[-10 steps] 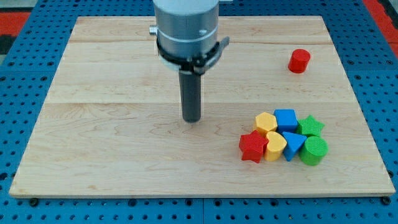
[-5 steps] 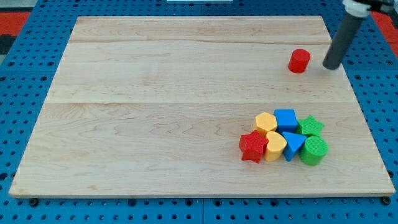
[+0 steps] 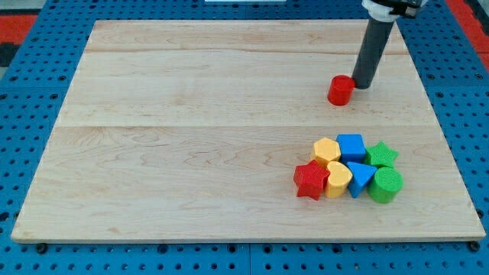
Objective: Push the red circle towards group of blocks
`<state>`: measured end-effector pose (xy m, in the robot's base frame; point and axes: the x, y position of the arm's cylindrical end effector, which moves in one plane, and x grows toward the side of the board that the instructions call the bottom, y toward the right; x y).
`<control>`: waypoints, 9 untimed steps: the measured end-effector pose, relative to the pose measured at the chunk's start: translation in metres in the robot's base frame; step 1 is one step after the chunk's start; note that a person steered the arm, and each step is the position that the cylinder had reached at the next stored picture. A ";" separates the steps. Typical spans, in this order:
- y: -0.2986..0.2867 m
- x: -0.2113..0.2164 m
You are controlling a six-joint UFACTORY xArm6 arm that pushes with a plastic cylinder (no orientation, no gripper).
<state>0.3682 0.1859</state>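
Note:
The red circle [image 3: 341, 90] is a small red cylinder on the wooden board, right of centre in the upper half. My tip [image 3: 361, 84] stands just to its upper right, touching or nearly touching it. The group of blocks lies lower right: a yellow hexagon [image 3: 326, 150], a blue cube [image 3: 351, 145], a green star [image 3: 381, 155], a red star [image 3: 310, 180], a yellow heart [image 3: 338, 179], a blue triangle [image 3: 361, 178] and a green cylinder [image 3: 385, 185]. The red circle is well above the group and apart from it.
The wooden board [image 3: 191, 130] lies on a blue perforated table [image 3: 23, 114]. The board's right edge runs close to the green blocks.
My tip swept from board centre to the far right of the red circle, then moved left against it. The red circle has slid left and down, toward the group.

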 end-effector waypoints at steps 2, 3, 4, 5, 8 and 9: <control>-0.053 0.004; -0.087 0.013; -0.127 0.013; -0.162 0.017; -0.237 0.043; -0.237 0.073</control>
